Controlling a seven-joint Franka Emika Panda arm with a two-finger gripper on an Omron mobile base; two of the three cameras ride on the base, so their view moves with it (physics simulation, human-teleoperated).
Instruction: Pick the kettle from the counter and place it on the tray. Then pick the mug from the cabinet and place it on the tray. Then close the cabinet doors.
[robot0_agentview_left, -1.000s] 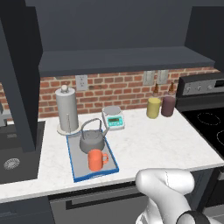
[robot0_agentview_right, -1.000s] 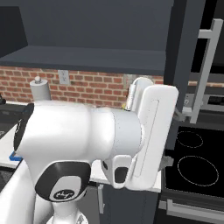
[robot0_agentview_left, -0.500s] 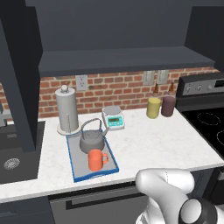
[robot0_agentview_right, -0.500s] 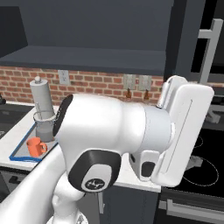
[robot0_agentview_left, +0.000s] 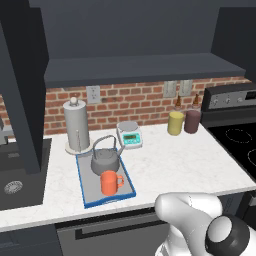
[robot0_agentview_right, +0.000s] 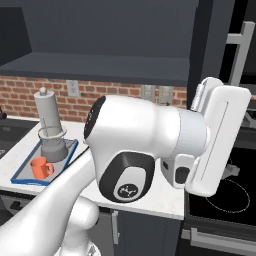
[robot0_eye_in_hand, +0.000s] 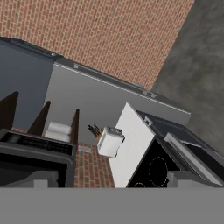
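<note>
At the centre left of your left base view, note the grey metal kettle (robot0_agentview_left: 105, 161) and the plain orange mug (robot0_agentview_left: 110, 183) on the grey tray (robot0_agentview_left: 89, 196) with its blue rim. The counter (robot0_agentview_left: 175, 160) is white with faint veining; behind it runs a red-brown brick wall (robot0_agentview_left: 145, 102) with pale mortar lines. You see a yellow canister (robot0_agentview_left: 175, 123) beside a maroon canister (robot0_agentview_left: 192, 121) at right, and a dark navy cabinet (robot0_agentview_left: 130, 35) across the top. The arm (robot0_agentview_right: 145, 145) in your right base view is white with dark joints.

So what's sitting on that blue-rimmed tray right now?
The tray holds the grey kettle and, nearer the counter's front edge, the orange mug. The tray floor beneath them is covered, and neither vessel's inside can be seen.
</note>
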